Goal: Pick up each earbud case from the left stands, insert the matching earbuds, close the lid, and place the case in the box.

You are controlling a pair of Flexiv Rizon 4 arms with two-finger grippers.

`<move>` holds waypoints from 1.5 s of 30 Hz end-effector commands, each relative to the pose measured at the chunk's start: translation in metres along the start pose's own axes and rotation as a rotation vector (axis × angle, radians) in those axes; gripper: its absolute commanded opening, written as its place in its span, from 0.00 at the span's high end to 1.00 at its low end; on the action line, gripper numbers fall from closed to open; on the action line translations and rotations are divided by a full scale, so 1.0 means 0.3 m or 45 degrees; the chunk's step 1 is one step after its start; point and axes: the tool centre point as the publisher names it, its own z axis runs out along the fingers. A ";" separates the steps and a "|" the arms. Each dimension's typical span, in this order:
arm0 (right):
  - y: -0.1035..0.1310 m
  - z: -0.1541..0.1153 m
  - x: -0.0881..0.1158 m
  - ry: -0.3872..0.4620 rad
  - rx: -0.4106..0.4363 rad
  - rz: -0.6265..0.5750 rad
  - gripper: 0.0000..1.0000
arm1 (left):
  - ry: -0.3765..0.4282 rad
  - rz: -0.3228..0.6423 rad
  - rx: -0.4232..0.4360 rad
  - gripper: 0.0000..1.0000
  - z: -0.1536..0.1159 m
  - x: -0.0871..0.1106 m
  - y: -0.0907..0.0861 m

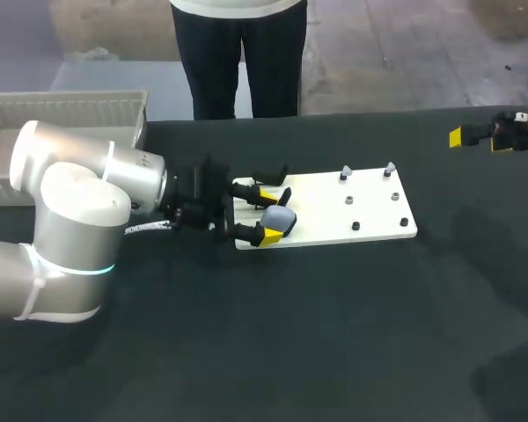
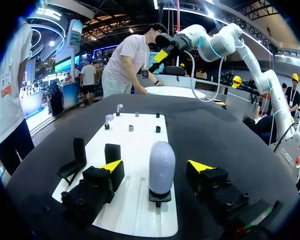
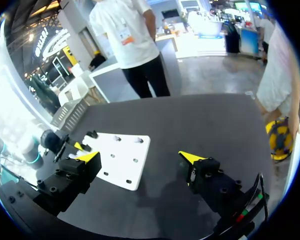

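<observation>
Left jaws wide, earbud case (image 2: 162,167) upright between them: centre on it, then squeeze evenly. Right jaws wide, empty.

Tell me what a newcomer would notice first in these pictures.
First, the grey-blue earbud case standing upright on its black stand on the white board. The left gripper is open around it, with a yellow tip on either side and neither touching it. Next, the right gripper, open, far off to the right, away from the board.
</observation>
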 end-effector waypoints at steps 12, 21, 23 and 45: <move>-0.003 0.003 0.000 0.001 -0.004 -0.002 0.00 | -0.019 -0.003 0.034 0.38 0.028 0.013 0.010; -0.003 0.003 0.000 0.001 -0.004 -0.002 0.00 | -0.026 -0.012 0.031 0.27 0.029 0.022 0.010; -0.003 0.003 0.000 0.001 -0.004 -0.002 0.00 | -0.039 0.000 0.021 0.27 0.025 0.022 0.007; -0.003 0.003 0.000 0.001 -0.004 -0.002 0.00 | -0.108 0.087 -0.014 0.22 -0.023 -0.010 -0.020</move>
